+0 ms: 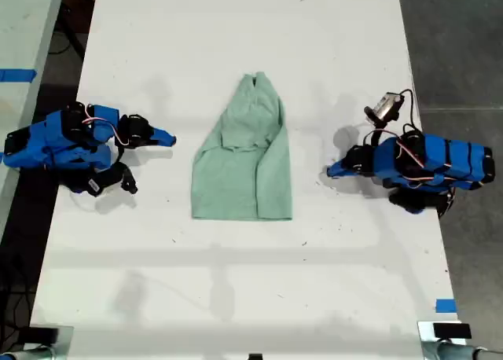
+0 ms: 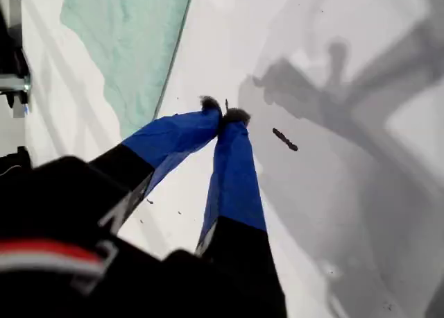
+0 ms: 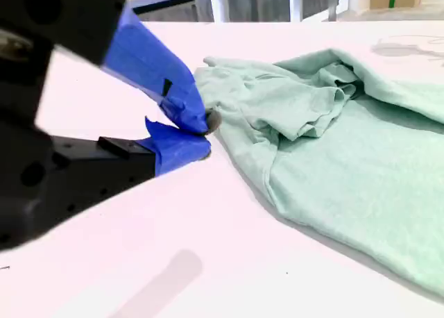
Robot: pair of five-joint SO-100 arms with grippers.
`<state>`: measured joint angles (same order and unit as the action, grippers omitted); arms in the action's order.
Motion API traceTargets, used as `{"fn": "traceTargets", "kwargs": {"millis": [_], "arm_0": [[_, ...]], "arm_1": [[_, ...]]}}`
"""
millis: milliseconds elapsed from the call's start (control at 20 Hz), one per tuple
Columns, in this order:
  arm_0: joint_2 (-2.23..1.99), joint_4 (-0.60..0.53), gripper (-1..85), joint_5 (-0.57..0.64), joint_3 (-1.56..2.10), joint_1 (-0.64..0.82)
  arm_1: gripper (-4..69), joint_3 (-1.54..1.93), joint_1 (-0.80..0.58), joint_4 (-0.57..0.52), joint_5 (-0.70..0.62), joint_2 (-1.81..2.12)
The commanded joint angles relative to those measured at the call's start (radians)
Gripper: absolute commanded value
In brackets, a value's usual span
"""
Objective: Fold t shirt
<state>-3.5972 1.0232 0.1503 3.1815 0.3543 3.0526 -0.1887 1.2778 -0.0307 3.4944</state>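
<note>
- The first end effector [image 2: 223, 113] is seen fully closed, its two blue jaws meeting at the dark tips with nothing held between them.
- It is poised low over bare tabletop [image 2: 333, 214], near the edge on the exterior view's right [image 1: 334, 171], and is pointed inward toward the middle.
- A small dark speck [image 2: 284, 139] is seen on the tabletop just beside its tips.
- The second end effector [image 3: 203, 134] is likewise shown closed and empty, blue tip against blue tip.
- It is placed near the edge on the exterior view's left [image 1: 169, 140], also pointed inward.
- In the second wrist view its tips seem to overlap the cloth's edge, possibly only by perspective; in the exterior view a strip of bare tabletop is seen between them.
- The t shirt [image 1: 244, 159] is laid at the middle of the tabletop, between the two arms and apart from both.
- Its narrow neck end is turned toward the edge at the exterior view's top, and its straight hem toward the edge at the exterior view's bottom.
- Both sleeves are seen folded inward over the body, with rumpled cloth [image 3: 305, 103] toward the neck.
- A piece of blue tape [image 1: 446, 305] is stuck near the corner at the exterior view's lower right.
</note>
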Motion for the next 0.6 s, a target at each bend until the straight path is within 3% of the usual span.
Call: {"fn": "traceTargets", "kwargs": {"millis": [0,550], "arm_0": [[-0.008,-0.006,-0.1,-0.002,-0.002,0.003],[-0.008,-0.009,-0.1,-0.003,0.0,0.006]], "arm_1": [[2.4,0.058,-0.008,0.011,0.015,0.015],[3.8,0.058,-0.009,0.014,0.021,0.015]]}}
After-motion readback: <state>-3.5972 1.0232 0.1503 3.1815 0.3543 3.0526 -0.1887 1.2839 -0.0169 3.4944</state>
